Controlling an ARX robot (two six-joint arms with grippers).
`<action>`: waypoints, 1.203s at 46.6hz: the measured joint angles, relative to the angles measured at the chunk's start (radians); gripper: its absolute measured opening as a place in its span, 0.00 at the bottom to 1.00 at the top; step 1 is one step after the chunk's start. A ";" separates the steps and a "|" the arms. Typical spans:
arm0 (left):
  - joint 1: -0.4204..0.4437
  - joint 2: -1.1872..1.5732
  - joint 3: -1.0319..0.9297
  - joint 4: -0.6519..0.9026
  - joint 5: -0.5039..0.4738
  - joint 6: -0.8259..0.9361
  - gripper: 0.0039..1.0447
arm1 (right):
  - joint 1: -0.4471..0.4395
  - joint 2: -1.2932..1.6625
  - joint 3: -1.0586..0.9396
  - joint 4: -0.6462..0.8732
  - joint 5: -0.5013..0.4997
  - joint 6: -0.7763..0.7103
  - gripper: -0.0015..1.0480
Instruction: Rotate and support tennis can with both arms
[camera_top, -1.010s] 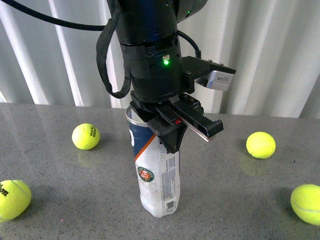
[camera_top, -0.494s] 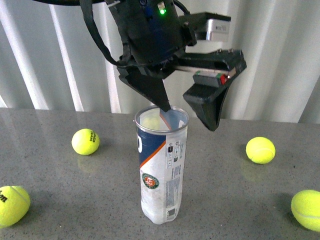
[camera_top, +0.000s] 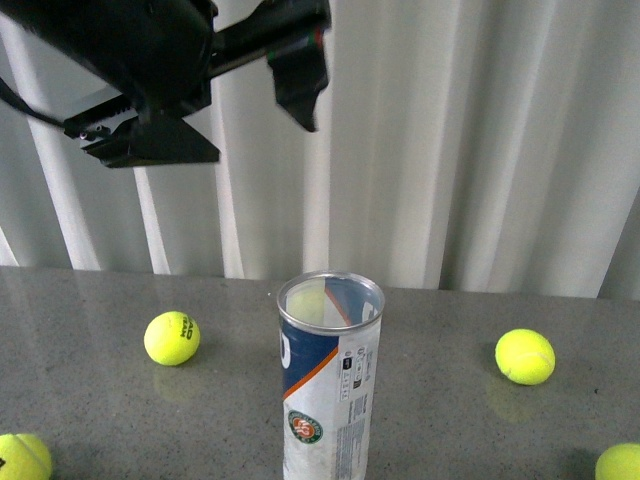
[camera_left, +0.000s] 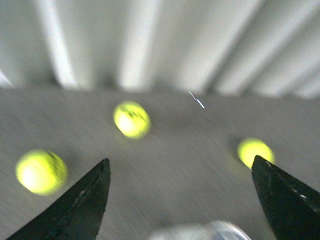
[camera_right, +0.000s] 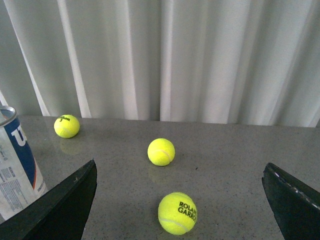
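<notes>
The can (camera_top: 330, 385) stands upright on the grey speckled table (camera_top: 460, 420), near the middle of my front view: a tall clear plastic tube with a bright silver metal rim, open on top, wrapped in a blue-and-white label with an orange stripe and a round green-and-red emblem. Nothing touches it. My left gripper (camera_top: 230, 95) hangs high above and to the left of it, matte black and angular, its two flat wedge fingers spread wide with nothing between them; its own camera is blurred but shows both dark fingertips far apart over the table. My right gripper (camera_right: 182, 205) shows only in its wrist view, two black tapered fingers spread just as wide, empty, with the can's label (camera_right: 17, 165) at the edge beside one finger. Fuzzy yellow balls lie scattered on the table: I count four in the front view (camera_top: 172, 338) (camera_top: 525, 356) (camera_top: 22, 458) (camera_top: 620, 464). Behind hangs a white pleated curtain (camera_top: 480, 140).
</notes>
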 joint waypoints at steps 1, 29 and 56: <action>0.000 -0.021 -0.083 0.160 -0.099 0.048 0.79 | 0.000 0.000 0.000 0.000 0.000 0.000 0.93; 0.232 -0.554 -1.009 0.881 -0.117 0.295 0.03 | 0.000 0.000 0.000 0.000 0.000 0.000 0.93; 0.361 -0.886 -1.206 0.749 0.014 0.296 0.03 | 0.000 0.000 0.000 0.000 0.001 0.000 0.93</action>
